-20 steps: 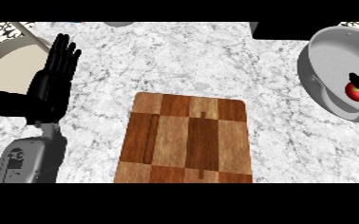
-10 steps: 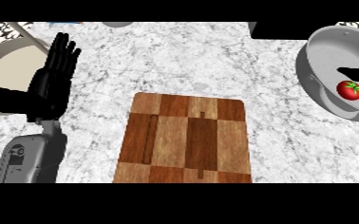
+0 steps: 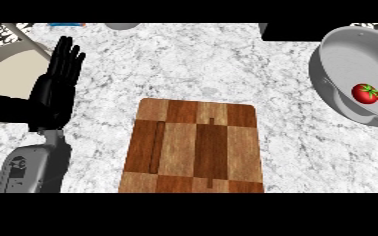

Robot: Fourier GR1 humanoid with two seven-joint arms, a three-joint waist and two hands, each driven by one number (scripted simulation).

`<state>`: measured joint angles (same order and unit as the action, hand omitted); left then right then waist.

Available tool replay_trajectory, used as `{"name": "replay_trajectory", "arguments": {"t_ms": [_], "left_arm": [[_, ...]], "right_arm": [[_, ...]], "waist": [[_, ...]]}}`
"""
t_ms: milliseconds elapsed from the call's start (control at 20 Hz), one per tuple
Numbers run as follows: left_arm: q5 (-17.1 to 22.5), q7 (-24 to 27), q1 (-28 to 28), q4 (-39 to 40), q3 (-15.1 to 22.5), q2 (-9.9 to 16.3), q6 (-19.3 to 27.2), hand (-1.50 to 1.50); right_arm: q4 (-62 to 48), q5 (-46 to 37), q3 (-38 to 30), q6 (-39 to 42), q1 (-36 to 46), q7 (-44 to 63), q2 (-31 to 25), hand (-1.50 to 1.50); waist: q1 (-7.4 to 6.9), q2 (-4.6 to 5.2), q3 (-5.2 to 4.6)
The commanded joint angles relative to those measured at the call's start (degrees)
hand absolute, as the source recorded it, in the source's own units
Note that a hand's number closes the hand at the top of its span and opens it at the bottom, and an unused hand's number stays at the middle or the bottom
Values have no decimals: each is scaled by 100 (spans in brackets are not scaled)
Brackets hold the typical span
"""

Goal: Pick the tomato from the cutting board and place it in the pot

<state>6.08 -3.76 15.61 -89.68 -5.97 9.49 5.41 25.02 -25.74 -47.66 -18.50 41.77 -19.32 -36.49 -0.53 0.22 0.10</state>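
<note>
One tomato [image 3: 364,93] (in pot [image 3: 334,60]), one cutting board [image 3: 193,150].

The left hand [image 3: 57,89] is seen at the left side of the head view, held open with its fingers [image 3: 68,55] straight, close together and pointed up toward the far edge. Its thumb sticks out sideways from the palm, toward the left edge of the view. The hand is carried upright on a grey forearm [image 3: 33,167] that enters from the lower left corner. Nothing is held or touched by it. The right hand and its forearm are not shown anywhere in the view.
</note>
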Motion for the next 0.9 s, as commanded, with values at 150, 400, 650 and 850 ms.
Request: {"name": "replay_trajectory", "arguments": {"t_ms": [150, 400, 650, 850], "left_arm": [[-127, -49, 104, -31, 49, -71, 139, 0], [125, 36, 42, 107, -250, 158, -147, 0], [-23, 8, -132, -108, -63, 19, -51, 0], [58, 288, -143, 187, -156, 86, -273, 0]], "right_arm": [[-34, 955, -612, 431, -501, -759, -423, -150], [-140, 1384, -783, 810, -1088, -1181, -731, -150], [-465, 1807, -1078, 1285, -1735, -1579, -1102, -150], [-693, 1988, -1038, 1647, -1776, -1451, -1641, -150]], "waist": [[19, 0, 0], [36, -3, -3], [36, -9, 1], [24, 1, 0]]}}
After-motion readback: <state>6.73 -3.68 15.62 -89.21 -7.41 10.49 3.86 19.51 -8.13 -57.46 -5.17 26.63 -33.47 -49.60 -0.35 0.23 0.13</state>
